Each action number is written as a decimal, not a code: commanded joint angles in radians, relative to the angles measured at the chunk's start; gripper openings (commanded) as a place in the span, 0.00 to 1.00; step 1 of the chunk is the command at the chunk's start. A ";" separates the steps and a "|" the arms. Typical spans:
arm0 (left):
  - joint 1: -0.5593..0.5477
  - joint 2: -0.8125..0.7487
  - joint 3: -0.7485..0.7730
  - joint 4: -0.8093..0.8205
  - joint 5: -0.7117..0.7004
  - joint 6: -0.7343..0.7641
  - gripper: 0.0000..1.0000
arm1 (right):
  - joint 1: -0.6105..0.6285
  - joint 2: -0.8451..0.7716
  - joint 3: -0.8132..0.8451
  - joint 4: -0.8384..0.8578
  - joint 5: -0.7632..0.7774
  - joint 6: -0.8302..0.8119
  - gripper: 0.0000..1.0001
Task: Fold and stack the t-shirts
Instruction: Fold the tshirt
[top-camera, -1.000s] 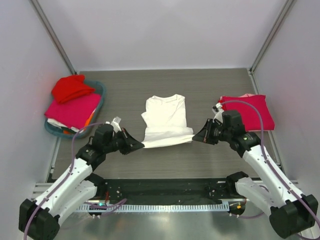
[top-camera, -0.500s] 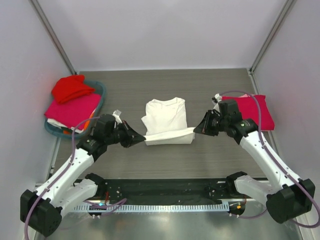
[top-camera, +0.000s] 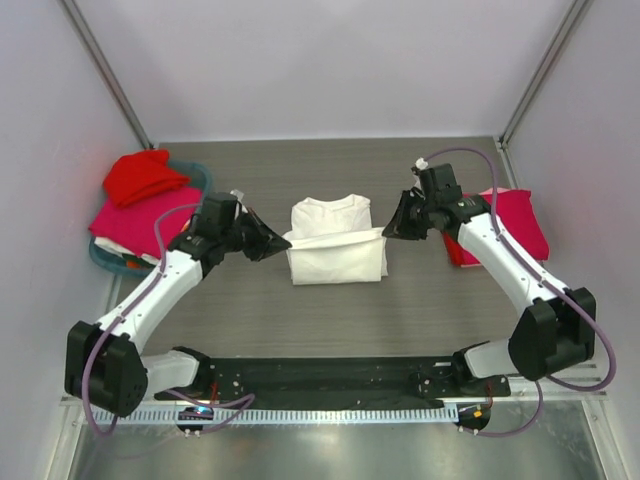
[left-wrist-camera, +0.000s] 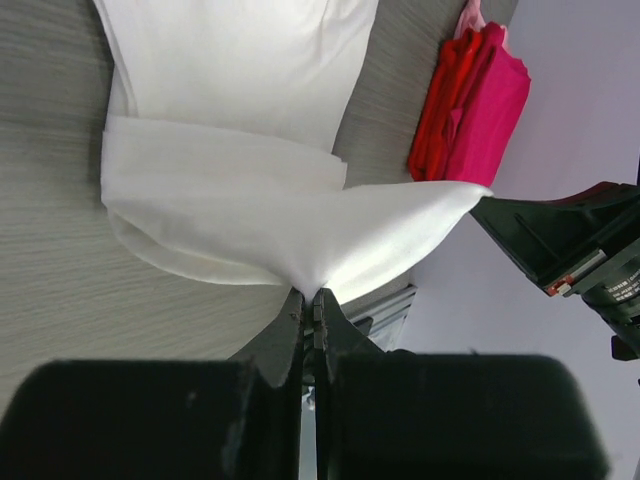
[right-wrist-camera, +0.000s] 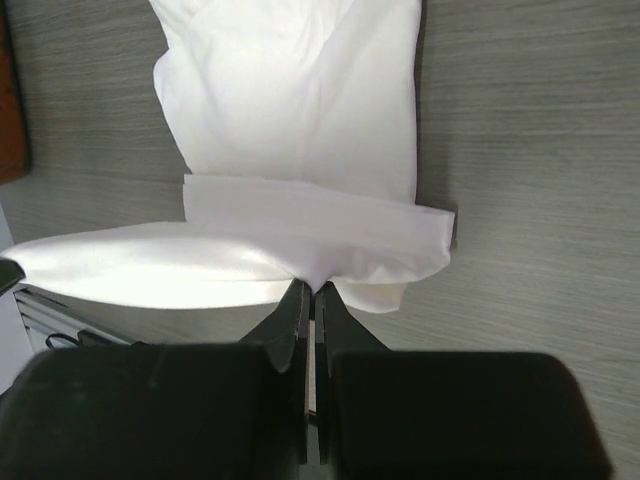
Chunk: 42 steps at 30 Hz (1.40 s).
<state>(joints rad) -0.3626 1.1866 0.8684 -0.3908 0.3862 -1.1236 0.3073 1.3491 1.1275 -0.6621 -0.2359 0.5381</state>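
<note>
The white t-shirt (top-camera: 333, 238) lies mid-table, collar away from me, its print hidden. My left gripper (top-camera: 284, 240) is shut on the shirt's left hem corner (left-wrist-camera: 305, 270). My right gripper (top-camera: 386, 231) is shut on the right hem corner (right-wrist-camera: 318, 268). Both hold the hem raised over the shirt's lower half, stretched between them. Folded magenta-pink and red shirts (top-camera: 505, 222) are stacked at the right, also in the left wrist view (left-wrist-camera: 470, 110). A red shirt (top-camera: 142, 176) and a magenta-pink one (top-camera: 145, 218) lie on the basket at left.
The teal basket (top-camera: 193, 175) stands at the far left by the wall. White walls close the table on three sides. A black rail (top-camera: 330, 378) runs along the near edge between the arm bases.
Both grippers have carried the white shirt's hem away from me, from the near edge up over the shirt's body, folding the lower part upward.
</note>
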 joint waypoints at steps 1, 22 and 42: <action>0.037 0.050 0.076 0.038 0.002 0.050 0.00 | -0.028 0.054 0.086 0.032 0.069 -0.050 0.01; 0.146 0.502 0.394 0.127 0.082 0.077 0.00 | -0.131 0.511 0.463 0.058 -0.068 -0.109 0.01; 0.186 0.919 0.719 0.179 0.014 0.143 0.77 | -0.155 0.800 0.667 0.246 -0.128 -0.052 0.85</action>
<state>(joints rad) -0.1890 2.0399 1.5211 -0.2390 0.4416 -1.0431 0.1684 2.1551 1.7821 -0.5320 -0.3622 0.4870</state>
